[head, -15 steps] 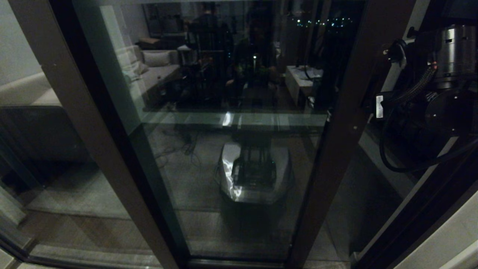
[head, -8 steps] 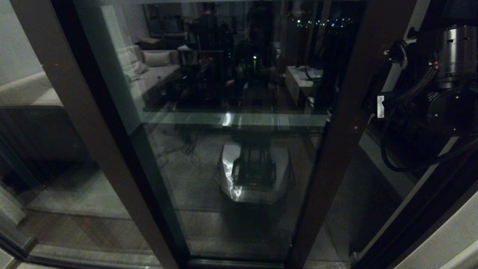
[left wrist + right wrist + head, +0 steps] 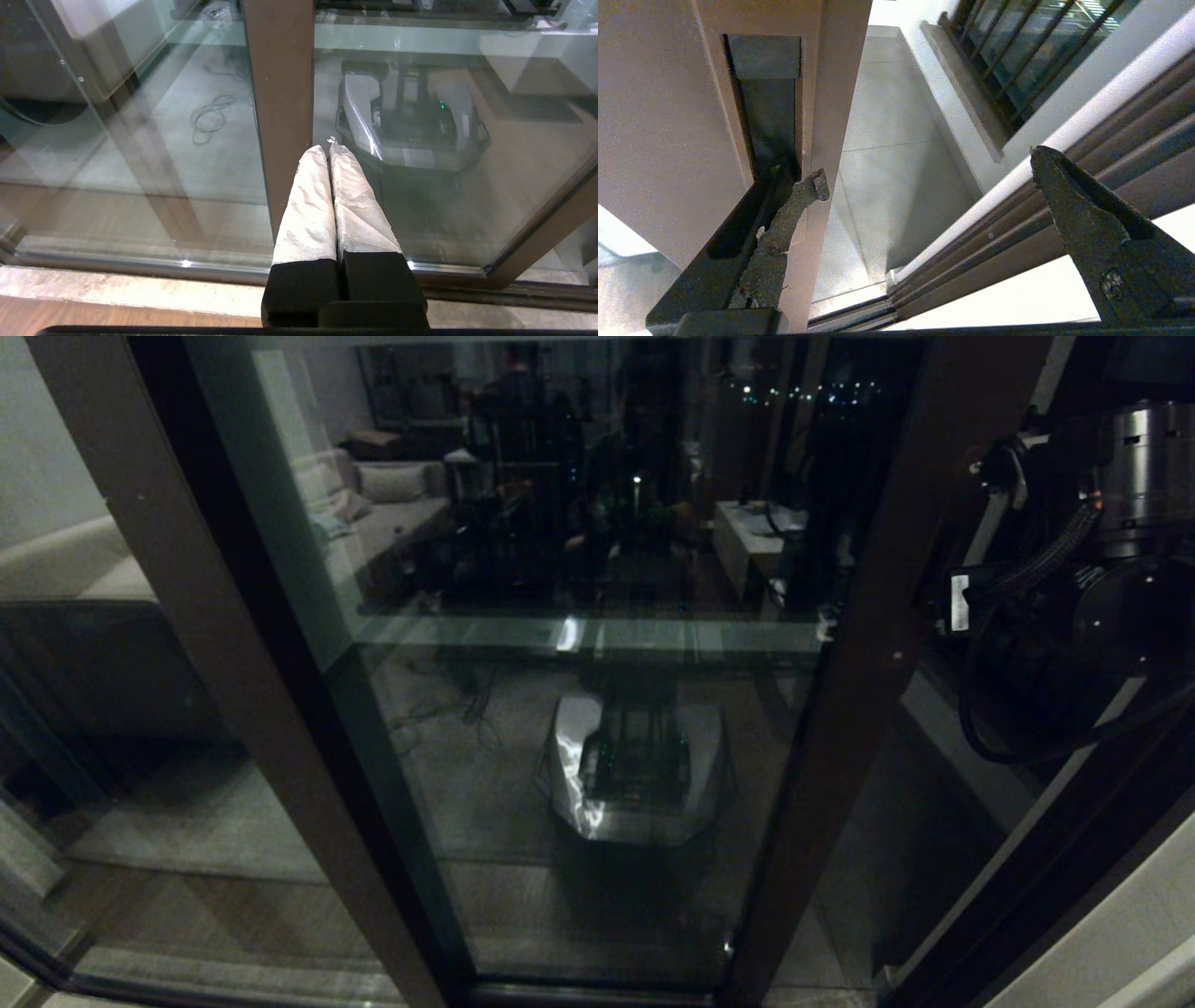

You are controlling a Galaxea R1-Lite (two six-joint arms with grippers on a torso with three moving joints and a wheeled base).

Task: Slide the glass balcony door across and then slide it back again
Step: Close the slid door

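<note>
— Where's the glass balcony door (image 3: 597,709) rn?

— Fills most of the head view, dead centre. Its handle stile runs from abt 1 o'clock down to 6 o'clock, w/ a gap beside it toward 3 o'clock where the balcony floor (image 3: 887,177) shows thru. So it isn't fully shut against the door frame (image 3: 1055,887) at 4 o'clock.

— And the right gripper (image 3: 924,168)?

— Up at 2–3 o'clock in the head view, right arm (image 3: 1102,597) & cables bunched just beside the stile. Fingers spread wide: one finger (image 3: 780,224) has its tip sitting in the recessed slot handle (image 3: 766,102) on the door's edge, touching it; the other finger (image 3: 1087,219) hangs out over the gap, nr the frame rails, gripping nothing.

— Left gripper (image 3: 329,147)?

— Not visible from the head cam. Its own cam shows the fingers (image 3: 308,205) pressed together, clenched on nothing, tips pointing at a plain brown stile (image 3: 280,93) and the glass by it. Can't tell if the tips actually touch it.

— Anything else?

— Robot's base reflected in the glass (image 3: 639,765), abt 6 o'clock of centre. Balcony railing (image 3: 1017,56) outside, past the gap.
</note>
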